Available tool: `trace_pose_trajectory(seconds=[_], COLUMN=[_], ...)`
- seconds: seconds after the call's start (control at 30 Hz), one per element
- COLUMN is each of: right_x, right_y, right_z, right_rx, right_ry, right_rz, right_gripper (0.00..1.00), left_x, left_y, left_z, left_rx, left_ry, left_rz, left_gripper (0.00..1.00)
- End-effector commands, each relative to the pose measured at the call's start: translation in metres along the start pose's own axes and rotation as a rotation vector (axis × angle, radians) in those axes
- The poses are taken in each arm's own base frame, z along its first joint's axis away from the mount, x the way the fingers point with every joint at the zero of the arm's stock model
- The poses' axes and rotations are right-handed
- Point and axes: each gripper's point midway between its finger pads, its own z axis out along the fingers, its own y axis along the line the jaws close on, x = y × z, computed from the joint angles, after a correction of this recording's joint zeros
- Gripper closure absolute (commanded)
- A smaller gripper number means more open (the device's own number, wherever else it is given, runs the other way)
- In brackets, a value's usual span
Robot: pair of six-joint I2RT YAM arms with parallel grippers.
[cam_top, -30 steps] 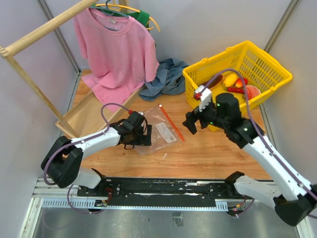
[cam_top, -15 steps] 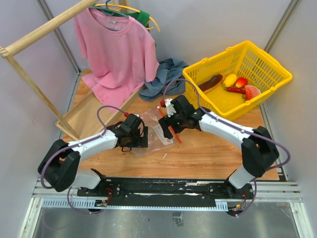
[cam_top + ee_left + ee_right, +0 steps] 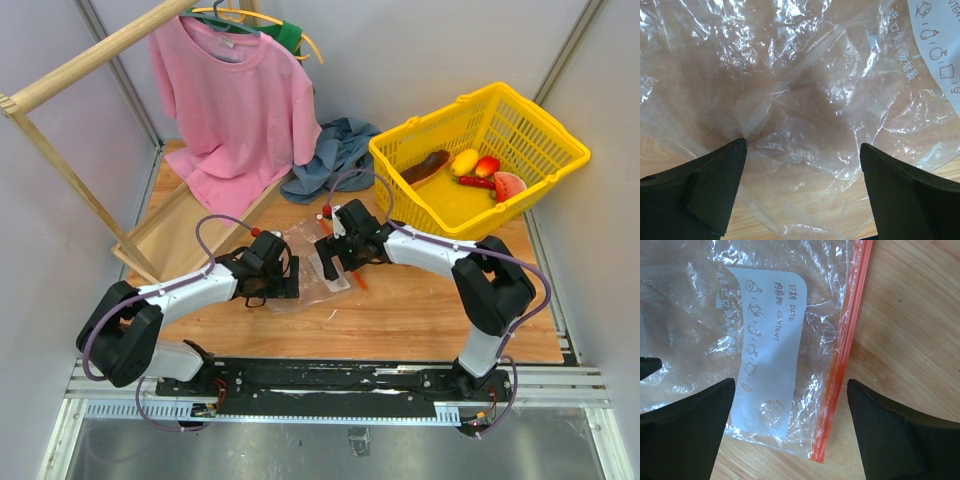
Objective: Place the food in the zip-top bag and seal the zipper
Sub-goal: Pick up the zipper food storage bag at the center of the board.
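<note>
Zip-top bag (image 3: 800,75) flat | zipper (image 3: 847,340) running far-left to near-right | left end effector (image 3: 801,147) released | right end effector (image 3: 790,384) released

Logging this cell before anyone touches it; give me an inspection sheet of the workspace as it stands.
Surface: wooden table, no spills seen.
Job's things: zip-top bag flat, looks empty; zipper along its edge; food in yellow basket.
Clutter: pink shirt, blue cloth.
Grippers: left gripper open over bag; right gripper open over zipper.
Cables: purple cables looping along both arms.
Surroundings: wooden rack, grey walls.
</note>
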Motion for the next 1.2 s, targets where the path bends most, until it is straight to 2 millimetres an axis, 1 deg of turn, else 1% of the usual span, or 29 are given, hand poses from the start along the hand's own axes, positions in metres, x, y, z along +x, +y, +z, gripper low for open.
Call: trace_pose_trajectory(seconds=[0.0,0.13,0.23,0.47,0.63,0.77,0.9,1.0,1.17], right_x=[0.003,0.007,0.007,-0.003,-0.008,-0.006,0.002,0.006,0.008], right_y=[0.002,0.004,0.009,0.021,0.025,0.021,0.007,-0.002,0.000], right_z=[0.011,0.012,0.008,-0.005,-0.009,-0.004,0.007,0.013,0.016], right_rx=[-0.036,-0.069,-0.100,-0.166,-0.219,-0.216,-0.167,-0.163,-0.219], right_ry=[-0.002,0.001,-0.007,-0.055,-0.077,-0.075,-0.060,-0.059,-0.046], right_rz=[0.048,0.054,0.056,0.073,0.110,0.139,0.154,0.177,0.182], right_gripper=[0.06,0.09,0.11,0.12,0.17,0.22,0.31,0.37,0.37], left_x=[-0.003,-0.002,-0.002,0.000,0.002,0.003,0.005,0.008,0.008], left_y=[-0.002,-0.002,-0.003,-0.001,0.001,0.001,0.003,0.007,0.007], left_z=[-0.001,0.001,0.002,0.001,0.003,0.002,0.001,0.001,-0.001], left_rx=[0.019,0.021,0.024,0.022,0.014,0.022,0.024,0.012,0.013], left_ry=[-0.020,-0.014,-0.011,-0.021,-0.021,-0.024,-0.032,-0.034,-0.039], left_rz=[-0.013,-0.013,-0.013,-0.023,-0.029,-0.036,-0.044,-0.046,-0.054], left_gripper=[0.01,0.01,0.01,0.01,0.01,0.01,0.01,0.01,0.01])
